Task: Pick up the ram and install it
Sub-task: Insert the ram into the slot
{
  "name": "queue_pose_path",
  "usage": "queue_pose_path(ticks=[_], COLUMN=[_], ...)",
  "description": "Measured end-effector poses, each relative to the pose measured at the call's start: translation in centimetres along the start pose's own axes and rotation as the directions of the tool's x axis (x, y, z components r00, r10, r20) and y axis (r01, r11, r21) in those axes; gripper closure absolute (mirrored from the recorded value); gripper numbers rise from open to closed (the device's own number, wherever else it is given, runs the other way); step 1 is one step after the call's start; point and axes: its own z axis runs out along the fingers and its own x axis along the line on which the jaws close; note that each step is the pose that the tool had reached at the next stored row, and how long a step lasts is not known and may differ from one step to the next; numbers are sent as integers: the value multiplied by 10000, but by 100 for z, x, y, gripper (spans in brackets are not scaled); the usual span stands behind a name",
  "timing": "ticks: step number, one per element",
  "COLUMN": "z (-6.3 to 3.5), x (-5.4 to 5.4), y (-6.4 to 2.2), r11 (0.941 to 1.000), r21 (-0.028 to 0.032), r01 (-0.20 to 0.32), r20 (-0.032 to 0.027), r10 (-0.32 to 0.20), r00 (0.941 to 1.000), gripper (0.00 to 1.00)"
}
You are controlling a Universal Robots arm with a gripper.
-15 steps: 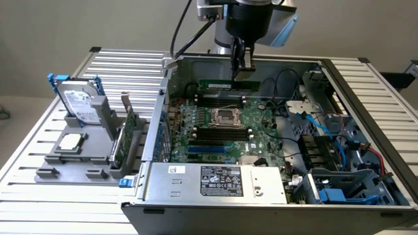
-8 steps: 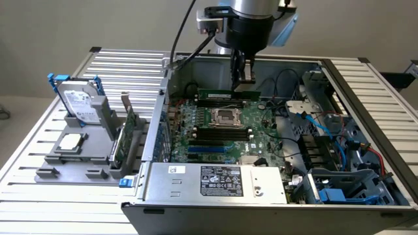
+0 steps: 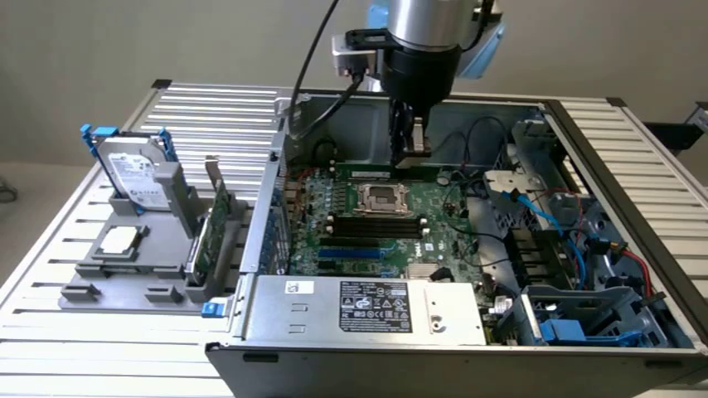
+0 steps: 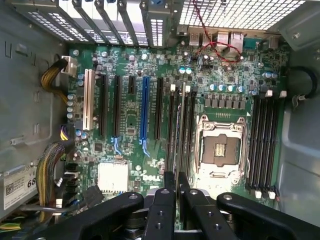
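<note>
Exterior view's left: grey holder (image 3: 122,278) on slatted table (image 3: 210,108), with a hard drive (image 3: 135,178) standing upright in it. A green card (image 3: 212,232) stands on edge at the holder's side nearest the case.

Centre: open computer case (image 3: 277,141), power supply (image 3: 366,305) at the near edge, motherboard (image 3: 376,249) exposed. Gripper (image 3: 414,151) reaches straight down, just on the near side of the processor socket (image 3: 384,197). Jaws clenched almost together on the ram (image 3: 370,172), a thin green stick held in the air above the near memory slots. It is not yet seated. In the wrist view the fingers (image 4: 169,200) are nearly touching over the slots beside the socket.

Right: blue cables (image 3: 542,211) by the drive bays.
</note>
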Motion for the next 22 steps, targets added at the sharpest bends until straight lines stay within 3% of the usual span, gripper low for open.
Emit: queue_pose_path(ticks=[8,22], z=[146,401], x=[9,8], y=[10,42], r11=[9997,9996], r21=[1,1], r01=[258,270], r20=[-3,-3], r10=[-258,-270], r00=[9997,9996], gripper=[86,86])
